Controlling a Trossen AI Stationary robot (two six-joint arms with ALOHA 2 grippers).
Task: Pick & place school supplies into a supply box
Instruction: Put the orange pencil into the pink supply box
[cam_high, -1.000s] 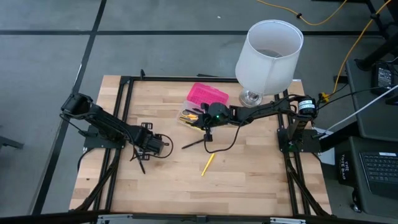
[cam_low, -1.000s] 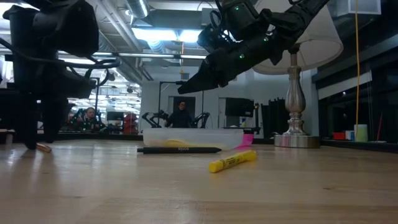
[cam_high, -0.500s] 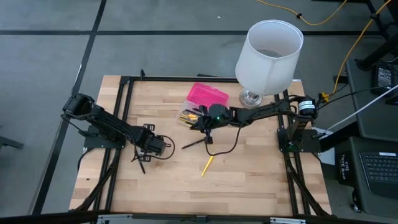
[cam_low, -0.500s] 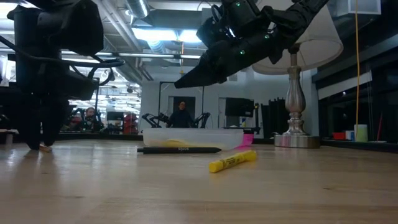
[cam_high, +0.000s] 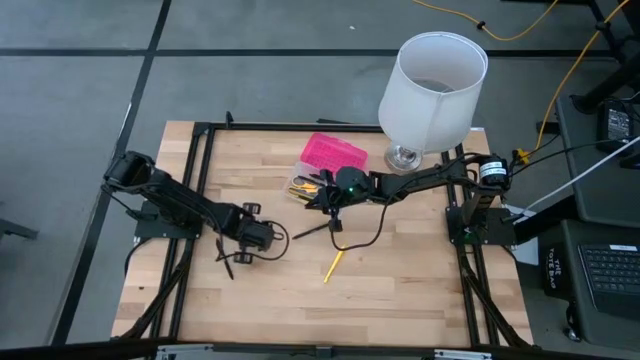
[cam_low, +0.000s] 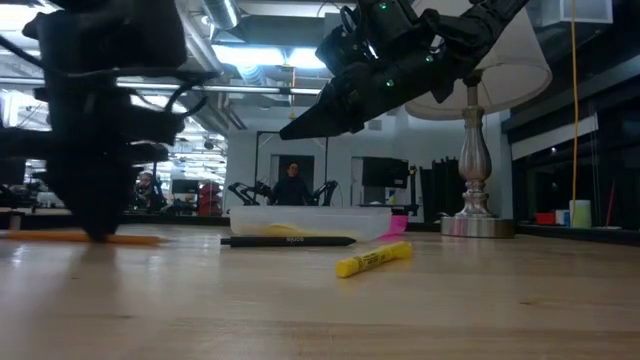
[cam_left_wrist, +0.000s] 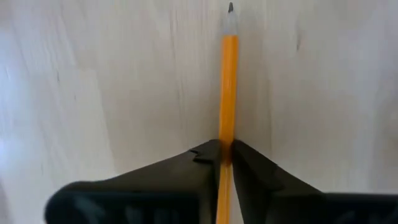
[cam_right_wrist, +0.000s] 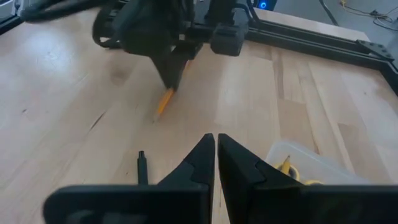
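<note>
Low over the table, left claw (cam_left_wrist: 225, 163) pinches an orange pencil (cam_left_wrist: 229, 87).

Even, bright overhead light falls on the tabletop (cam_high: 400, 270) in the high view, with soft shadows. In the low view, ceiling strip lights (cam_low: 250, 55) glare (arms read as dark silhouettes), and the left claw (cam_low: 95, 215) is smeared by blur.

Supply box (cam_high: 322, 168): set beside the lamp (cam_high: 430, 95), at the table's (cam_high: 420, 290) back.
Pen (cam_high: 310, 231): laid in front of the box.
Marker (cam_high: 333, 265): laid nearer the front edge.
Pencil (cam_left_wrist: 228, 81): held left of the pen.
</note>
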